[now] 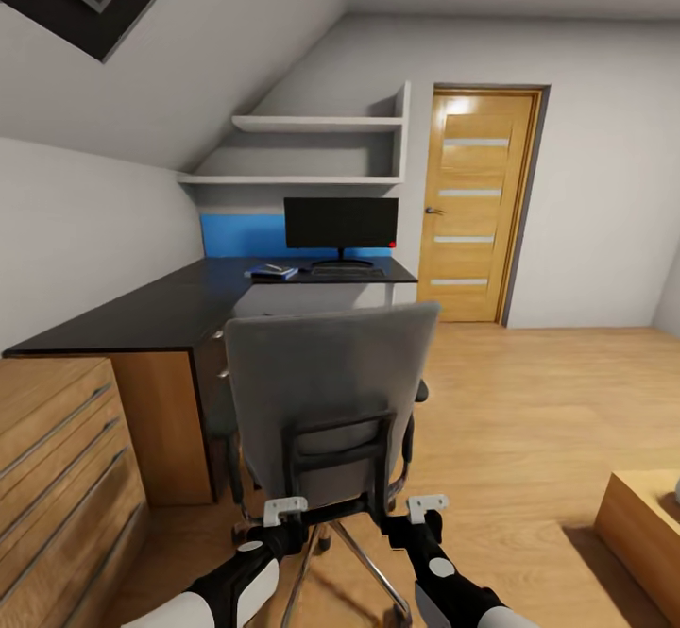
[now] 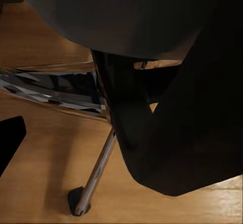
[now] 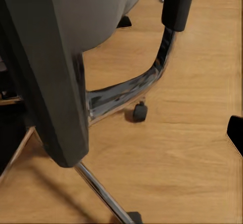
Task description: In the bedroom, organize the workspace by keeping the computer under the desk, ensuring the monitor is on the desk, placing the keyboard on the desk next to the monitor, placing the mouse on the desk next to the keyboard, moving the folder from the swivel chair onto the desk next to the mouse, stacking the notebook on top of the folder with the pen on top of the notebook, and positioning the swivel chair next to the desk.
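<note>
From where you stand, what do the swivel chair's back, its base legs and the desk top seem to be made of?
The swivel chair's back looks like grey fabric padding: matte, no shine, held in a black frame, probably plastic. Its base legs seem polished chrome metal, since they mirror the room. The desk top appears as a smooth black laminate or painted board with a faint sheen; which one, I cannot tell.

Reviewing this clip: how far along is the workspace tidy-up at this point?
Looks done: monitor and keyboard on the desk, folder there too with something on it. In hand: both pincers, left and right, at the swivel chair back. Left: chair beside desk. Mouse, pen, computer: cannot tell.
</note>
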Available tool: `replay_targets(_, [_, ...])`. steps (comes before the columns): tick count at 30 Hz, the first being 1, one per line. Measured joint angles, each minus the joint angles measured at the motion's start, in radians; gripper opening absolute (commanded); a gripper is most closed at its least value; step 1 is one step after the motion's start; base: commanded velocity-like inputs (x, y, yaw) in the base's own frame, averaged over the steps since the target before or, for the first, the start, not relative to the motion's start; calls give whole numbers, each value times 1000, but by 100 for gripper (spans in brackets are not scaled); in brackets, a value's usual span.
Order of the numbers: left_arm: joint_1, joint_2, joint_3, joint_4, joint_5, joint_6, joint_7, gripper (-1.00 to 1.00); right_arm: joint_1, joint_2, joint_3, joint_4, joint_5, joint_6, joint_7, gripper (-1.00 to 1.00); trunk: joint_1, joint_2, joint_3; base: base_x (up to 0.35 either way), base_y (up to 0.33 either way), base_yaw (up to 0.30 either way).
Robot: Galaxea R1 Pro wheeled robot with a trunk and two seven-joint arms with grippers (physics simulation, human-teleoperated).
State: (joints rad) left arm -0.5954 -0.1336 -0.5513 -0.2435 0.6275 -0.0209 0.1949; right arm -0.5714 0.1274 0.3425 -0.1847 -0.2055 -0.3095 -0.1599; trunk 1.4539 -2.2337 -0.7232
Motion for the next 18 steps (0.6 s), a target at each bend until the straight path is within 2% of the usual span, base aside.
replay_targets(6, [0,0,-3,0,0,0,0,100,0,0,0,1,0,0,0,100,0,0,0,319,-108,0])
replay_targets(18, [0,0,-3,1,1,0,-1,100,0,0,1,2,0,0,0,100,0,0,0,321,-7,0])
